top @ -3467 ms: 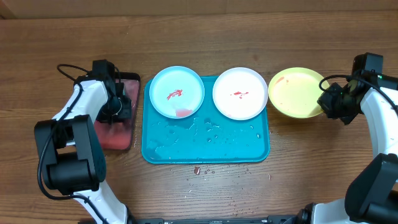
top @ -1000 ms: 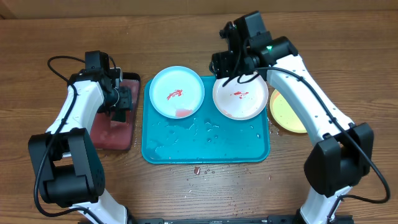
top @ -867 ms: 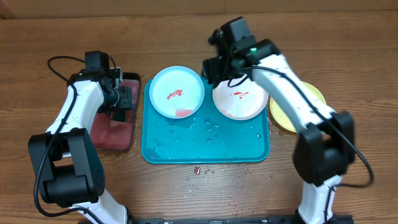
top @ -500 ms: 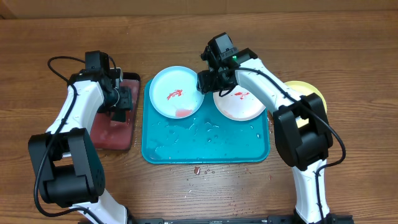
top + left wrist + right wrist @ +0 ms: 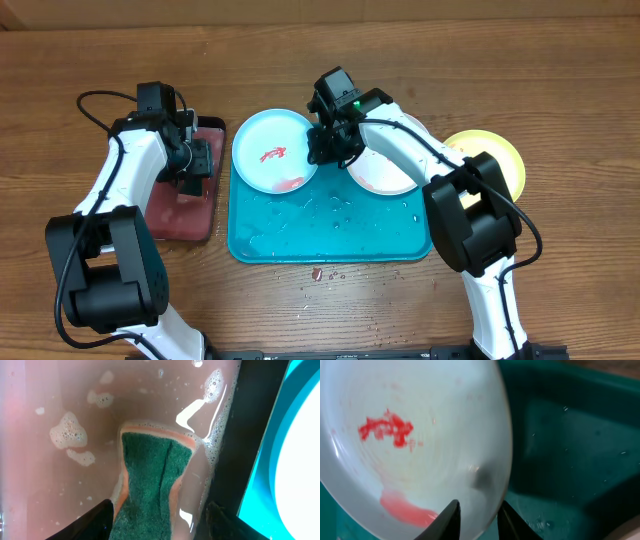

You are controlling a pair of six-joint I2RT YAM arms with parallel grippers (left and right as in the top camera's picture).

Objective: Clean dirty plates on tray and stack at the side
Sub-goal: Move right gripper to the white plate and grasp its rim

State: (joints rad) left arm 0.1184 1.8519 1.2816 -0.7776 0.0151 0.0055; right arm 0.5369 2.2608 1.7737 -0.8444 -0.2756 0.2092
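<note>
The light blue plate [image 5: 272, 150], smeared with red sauce, sits at the left of the turquoise tray [image 5: 330, 235]. My right gripper [image 5: 328, 148] is closing on its right rim. In the right wrist view that rim runs between the two fingertips of the right gripper [image 5: 477, 521], and the light blue plate [image 5: 420, 435] fills the left. The white plate [image 5: 390, 172] lies on the tray's right part, partly under my right arm. The yellow-green plate [image 5: 500, 160] rests on the table to the right. My left gripper [image 5: 195, 165] stands open around a green sponge [image 5: 150, 475].
A small black-rimmed tray [image 5: 185, 215] of pinkish soapy liquid lies left of the turquoise tray and holds the sponge. Water drops cover the turquoise tray's floor. A few red crumbs [image 5: 318, 272] lie on the wooden table in front of it.
My right arm has swept left from the yellow-green plate to the light blue plate and is closing on its rim. The plate has shifted slightly left. The left arm has risen slightly and opened its gripper.
</note>
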